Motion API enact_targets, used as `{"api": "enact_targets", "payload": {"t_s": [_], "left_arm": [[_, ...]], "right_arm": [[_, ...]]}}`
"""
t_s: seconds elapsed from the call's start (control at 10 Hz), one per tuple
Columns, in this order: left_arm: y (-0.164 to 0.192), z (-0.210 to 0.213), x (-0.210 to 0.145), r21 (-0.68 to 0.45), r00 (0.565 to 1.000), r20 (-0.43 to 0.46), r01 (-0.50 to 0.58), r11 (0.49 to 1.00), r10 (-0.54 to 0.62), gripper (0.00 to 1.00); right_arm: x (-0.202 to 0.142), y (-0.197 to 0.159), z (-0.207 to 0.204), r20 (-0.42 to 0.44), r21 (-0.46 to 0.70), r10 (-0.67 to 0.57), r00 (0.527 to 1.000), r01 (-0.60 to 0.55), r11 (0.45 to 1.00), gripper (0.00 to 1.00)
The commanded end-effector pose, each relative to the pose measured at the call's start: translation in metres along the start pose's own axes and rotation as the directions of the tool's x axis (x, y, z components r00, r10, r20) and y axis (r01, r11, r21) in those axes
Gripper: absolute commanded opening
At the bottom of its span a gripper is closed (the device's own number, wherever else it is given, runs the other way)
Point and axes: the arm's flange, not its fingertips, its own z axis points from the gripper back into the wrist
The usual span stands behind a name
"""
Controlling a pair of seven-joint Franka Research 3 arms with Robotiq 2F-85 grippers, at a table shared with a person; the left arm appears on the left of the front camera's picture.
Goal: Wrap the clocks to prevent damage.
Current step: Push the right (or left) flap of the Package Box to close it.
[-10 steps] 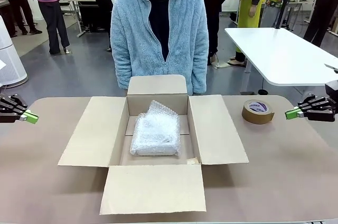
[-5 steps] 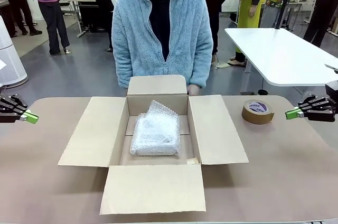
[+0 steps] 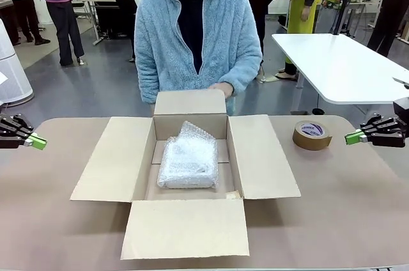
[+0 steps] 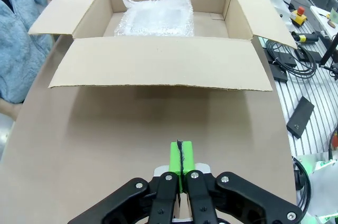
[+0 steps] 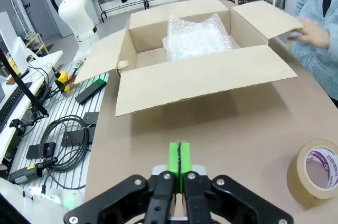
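A whitish bubble-wrap bundle (image 3: 188,161), the wrapped clocks, lies inside the open brown cardboard box (image 3: 118,159) at the table's middle; it also shows in the box in the left wrist view (image 4: 156,17) and the right wrist view (image 5: 197,37). My left gripper (image 3: 37,142) hovers shut at the table's far left edge, well apart from the box, its green pads pressed together (image 4: 180,156). Over at the far right edge my right gripper (image 3: 351,137) is shut too, empty (image 5: 179,156). The person's hand (image 3: 222,88) rests on the box's far flap (image 3: 190,101).
A brown tape roll (image 3: 312,135) lies on the table right of the box, near my right gripper, and sits low right in the right wrist view (image 5: 317,171). All four box flaps are folded out. A white table (image 3: 339,63) stands behind on the right.
The person's hand has come up from beside the body onto the box's far flap. Both grippers have stayed still.
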Motion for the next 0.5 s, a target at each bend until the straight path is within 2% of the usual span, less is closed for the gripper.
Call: {"api": "enact_targets", "payload": {"t_s": [0.0, 0.4], "left_arm": [[-0.0008, 0.0015, 0.004, 0.016, 1.0, -0.002, -0.016, 1.0, 0.016, 0.0], [-0.0008, 0.0015, 0.004, 0.016, 1.0, -0.002, -0.016, 1.0, 0.016, 0.0]], "right_arm": [[-0.0007, 0.0032, -0.0003, -0.021, -0.006, -0.003, 1.0, 0.003, 1.0, 0.01], [-0.0007, 0.0032, -0.0003, -0.021, -0.006, -0.003, 1.0, 0.003, 1.0, 0.01]]}}
